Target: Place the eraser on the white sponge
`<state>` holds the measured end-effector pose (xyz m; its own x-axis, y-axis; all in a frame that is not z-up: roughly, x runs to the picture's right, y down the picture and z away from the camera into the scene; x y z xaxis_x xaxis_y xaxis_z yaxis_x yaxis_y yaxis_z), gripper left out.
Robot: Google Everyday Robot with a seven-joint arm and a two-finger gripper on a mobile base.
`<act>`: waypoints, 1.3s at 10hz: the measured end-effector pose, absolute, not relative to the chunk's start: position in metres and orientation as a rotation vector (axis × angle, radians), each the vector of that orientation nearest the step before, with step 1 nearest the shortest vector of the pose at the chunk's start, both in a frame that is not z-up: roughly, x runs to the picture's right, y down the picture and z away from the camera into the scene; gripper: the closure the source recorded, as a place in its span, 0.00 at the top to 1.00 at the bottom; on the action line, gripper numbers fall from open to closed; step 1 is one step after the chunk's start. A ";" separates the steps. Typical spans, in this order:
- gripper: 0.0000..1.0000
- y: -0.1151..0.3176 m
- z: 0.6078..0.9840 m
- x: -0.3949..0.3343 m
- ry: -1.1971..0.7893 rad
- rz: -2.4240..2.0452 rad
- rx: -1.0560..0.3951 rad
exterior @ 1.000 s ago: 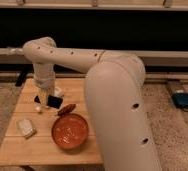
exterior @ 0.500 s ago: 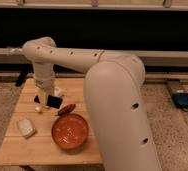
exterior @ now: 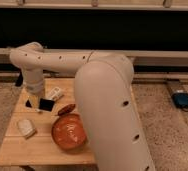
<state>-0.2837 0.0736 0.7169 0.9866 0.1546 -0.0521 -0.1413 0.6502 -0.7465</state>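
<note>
Room on the wooden tabletop (exterior: 22, 152) is widest at the front left, where bare wood runs from the white sponge (exterior: 26, 128) out to the front and left edges. The sponge lies flat near the left edge, apart from everything else, with a clear strip between it and the orange bowl (exterior: 69, 132). The bowl sits near the front edge, toward the middle. The right part of the tabletop is hidden behind the robot's thick white arm (exterior: 107, 100), so only a short stretch of its right edge can be seen.

The arm reaches left over the far edge, bends, and drops to the gripper (exterior: 38, 105), which hangs over the back left of the tabletop. The eraser (exterior: 47, 105), a small black block, tilted, shows just beside the gripper's lower end on its right. The jaws are shut, but whether they hold it cannot be told. The eraser is behind the sponge and to its right, well apart from it.

A dark red-brown item (exterior: 66, 109) lies just behind the bowl's rim, near the eraser. A small white item (exterior: 54, 93) lies behind the eraser.
</note>
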 end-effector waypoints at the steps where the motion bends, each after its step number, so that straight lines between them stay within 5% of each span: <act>1: 0.00 0.078 0.716 -0.299 -0.021 0.128 -0.829; 13: 0.00 0.179 0.747 -0.414 -0.008 -0.278 -0.870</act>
